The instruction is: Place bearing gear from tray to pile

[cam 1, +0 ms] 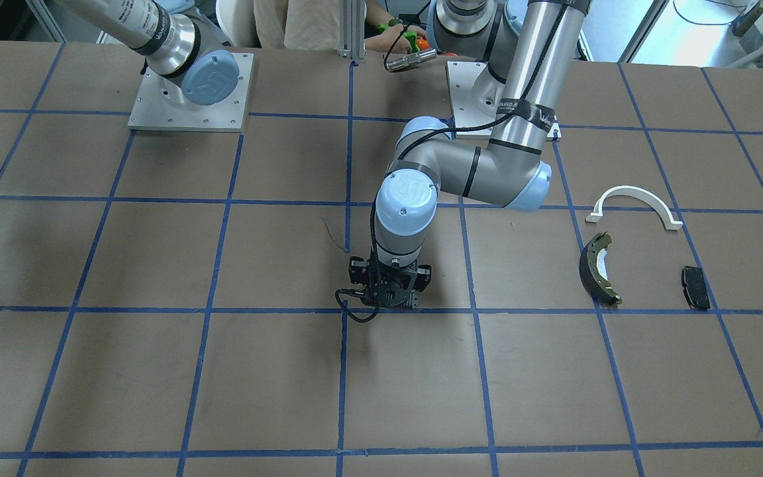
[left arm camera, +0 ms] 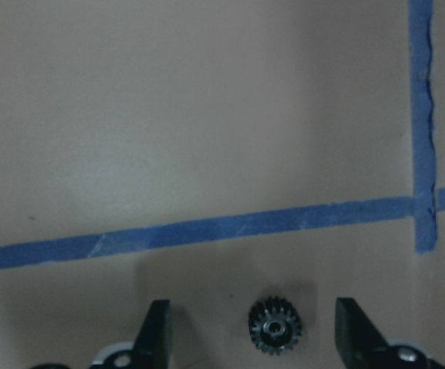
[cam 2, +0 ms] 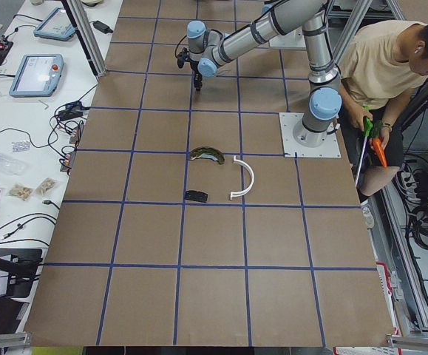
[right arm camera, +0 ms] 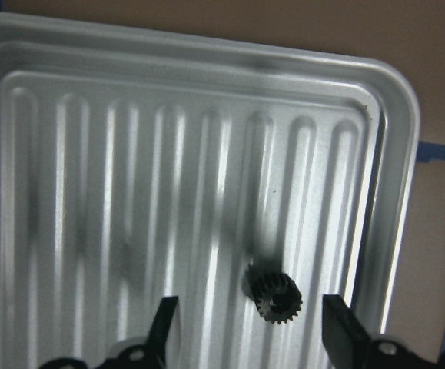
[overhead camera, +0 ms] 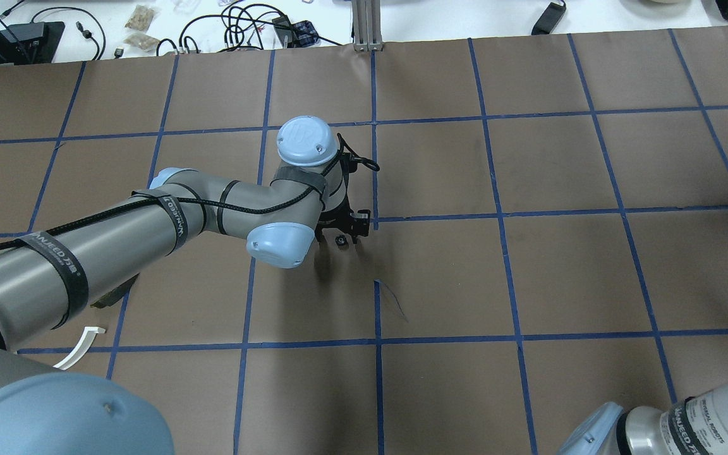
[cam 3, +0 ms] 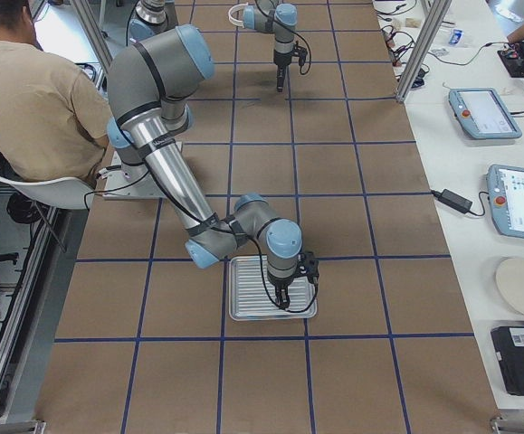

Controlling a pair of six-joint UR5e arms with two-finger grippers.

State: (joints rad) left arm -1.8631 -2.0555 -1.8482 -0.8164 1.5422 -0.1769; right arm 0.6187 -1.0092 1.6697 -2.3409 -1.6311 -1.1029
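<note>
Right gripper (right arm camera: 250,327), from its wrist: wide open, empty, partly cut off below; bearing gear (right arm camera: 276,298) loose on tray (right arm camera: 391,123), within its gap. From left wrist: left gripper (left arm camera: 254,329) equally spread, second gear (left arm camera: 276,329) on table (left arm camera: 207,115) within its gap. Overhead: tray clipped at edge, pile (overhead camera: 79,346) mostly behind left arm (overhead camera: 149,221).

Even lighting; soft, dim wrist views

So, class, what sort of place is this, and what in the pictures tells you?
Most likely a robotics lab. A left arm and a right arm are bolted to a table with a blue tape grid. Teach pendants lie on the side bench, and an operator sits by the bases.
</note>
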